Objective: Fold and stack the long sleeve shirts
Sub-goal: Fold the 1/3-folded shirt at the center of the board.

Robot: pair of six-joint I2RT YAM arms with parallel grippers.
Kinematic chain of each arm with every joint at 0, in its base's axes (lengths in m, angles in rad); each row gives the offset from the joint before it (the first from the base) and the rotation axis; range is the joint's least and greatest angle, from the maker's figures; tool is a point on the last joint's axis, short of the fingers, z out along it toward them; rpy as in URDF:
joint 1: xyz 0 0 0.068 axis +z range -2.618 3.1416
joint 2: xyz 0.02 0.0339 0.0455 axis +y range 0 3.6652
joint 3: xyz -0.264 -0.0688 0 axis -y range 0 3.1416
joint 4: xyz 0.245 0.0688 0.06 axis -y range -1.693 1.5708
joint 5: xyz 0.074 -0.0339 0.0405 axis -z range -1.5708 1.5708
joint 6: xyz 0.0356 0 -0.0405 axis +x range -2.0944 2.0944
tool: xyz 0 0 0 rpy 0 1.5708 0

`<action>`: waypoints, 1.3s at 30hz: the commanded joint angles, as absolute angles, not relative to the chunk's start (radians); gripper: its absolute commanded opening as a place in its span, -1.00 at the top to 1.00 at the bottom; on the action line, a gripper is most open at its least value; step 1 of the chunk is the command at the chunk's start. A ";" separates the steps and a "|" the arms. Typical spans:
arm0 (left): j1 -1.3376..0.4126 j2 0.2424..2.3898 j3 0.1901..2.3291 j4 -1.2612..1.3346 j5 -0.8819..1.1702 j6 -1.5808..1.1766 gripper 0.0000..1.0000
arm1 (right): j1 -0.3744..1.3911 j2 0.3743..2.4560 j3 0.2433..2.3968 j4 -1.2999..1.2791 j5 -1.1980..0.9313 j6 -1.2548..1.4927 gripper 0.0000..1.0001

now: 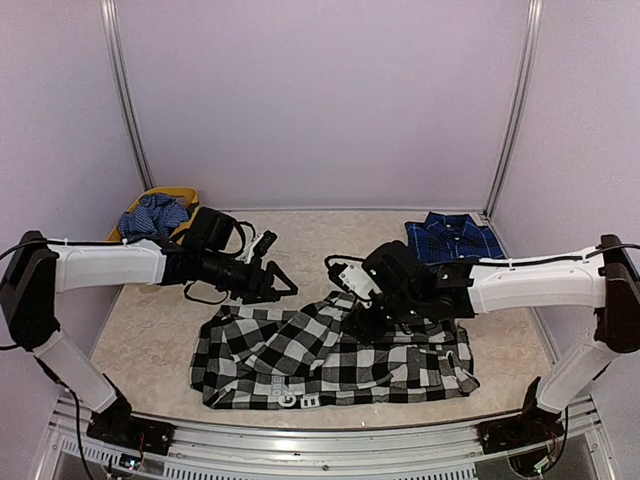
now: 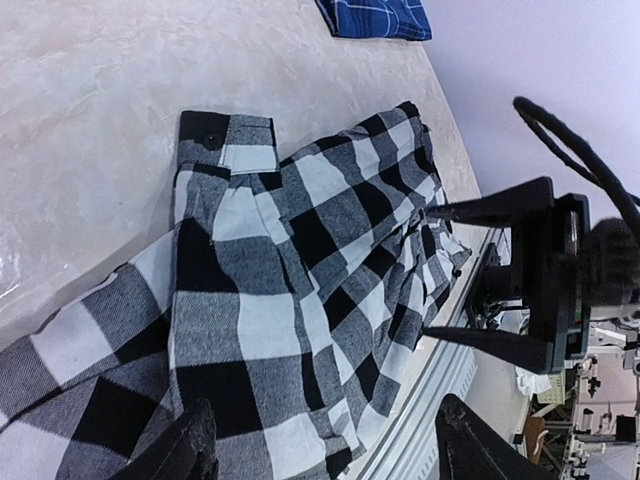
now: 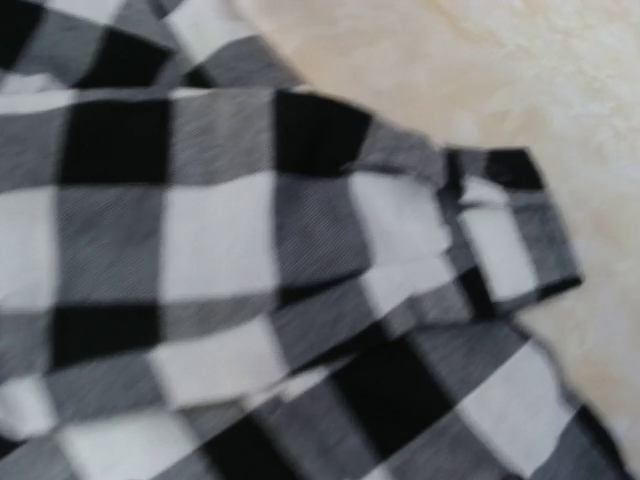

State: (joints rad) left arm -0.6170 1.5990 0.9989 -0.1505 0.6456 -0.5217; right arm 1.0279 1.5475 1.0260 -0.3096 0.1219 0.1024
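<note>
The black-and-white check shirt (image 1: 330, 355) lies spread out at the front of the table, its black band with white lettering (image 1: 290, 398) at the near hem. The navy plaid shirt (image 1: 452, 238) lies folded at the back right and also shows in the left wrist view (image 2: 375, 18). My left gripper (image 1: 285, 289) is open and empty, just above the check shirt's (image 2: 290, 290) far left edge. My right gripper (image 1: 363, 322) is above the shirt's upper middle. Its fingers are hidden. The right wrist view shows check cloth (image 3: 200, 250), a sleeve cuff (image 3: 510, 240) and bare table top.
A yellow bin (image 1: 185, 196) holding a blue checked cloth (image 1: 152, 215) stands at the back left. Pale walls and metal posts enclose the table (image 1: 150, 320). The table's metal front rail (image 2: 440, 380) runs close to the shirt's near edge.
</note>
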 commanded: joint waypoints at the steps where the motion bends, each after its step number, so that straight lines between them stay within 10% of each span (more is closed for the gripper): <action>1: -0.606 1.447 0.900 -0.159 0.530 -0.520 -0.42 | 1.033 1.635 1.121 -0.299 0.251 0.058 -0.52; 39: -0.593 1.203 0.736 -0.154 0.428 -0.565 -0.54 | 0.583 2.110 1.317 -0.184 -0.504 0.331 -0.09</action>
